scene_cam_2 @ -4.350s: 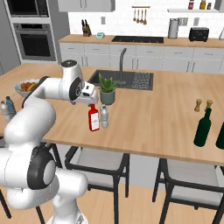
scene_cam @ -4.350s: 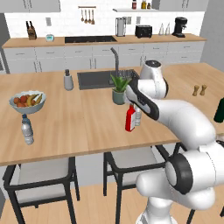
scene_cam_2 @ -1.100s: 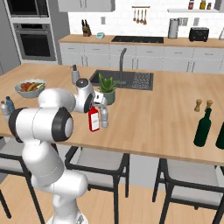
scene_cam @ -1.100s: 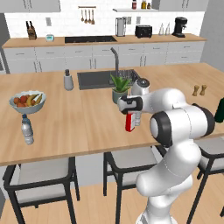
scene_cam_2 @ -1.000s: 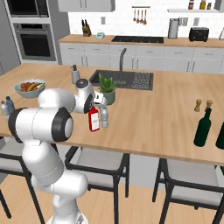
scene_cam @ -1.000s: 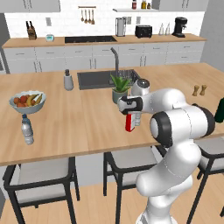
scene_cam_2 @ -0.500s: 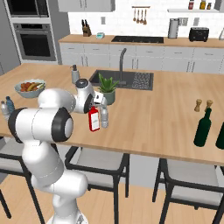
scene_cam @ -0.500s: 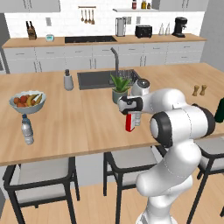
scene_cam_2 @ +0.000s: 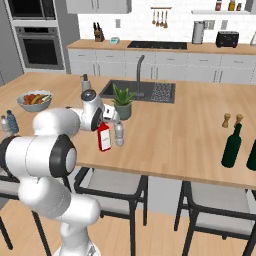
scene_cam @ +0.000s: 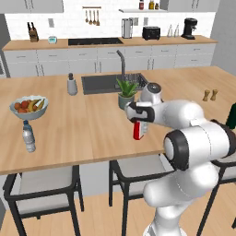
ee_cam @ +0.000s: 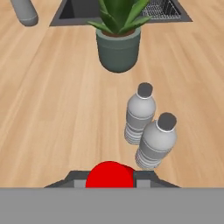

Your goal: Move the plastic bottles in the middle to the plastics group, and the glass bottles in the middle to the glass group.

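The slim red glass bottle stands mid-counter near the front edge. My gripper sits over its top, shut on the neck; in the hand view the red cap fills the gap between the dark fingers. Two small clear plastic bottles with dark grey caps stand upright just beside it, one showing as. A clear bottle and a blue one stand far left by the fruit bowl. A dark green bottle stands far right, also at the frame edge.
A potted plant stands just behind the bottles, in front of the sink. A grey dispenser, a fruit bowl and brown shakers are on the counter. Stools stand below the front edge.
Within the last second the jaws went from open to shut on the red bottle's neck. The arm has moved a little; the clear bottles have stayed in place.
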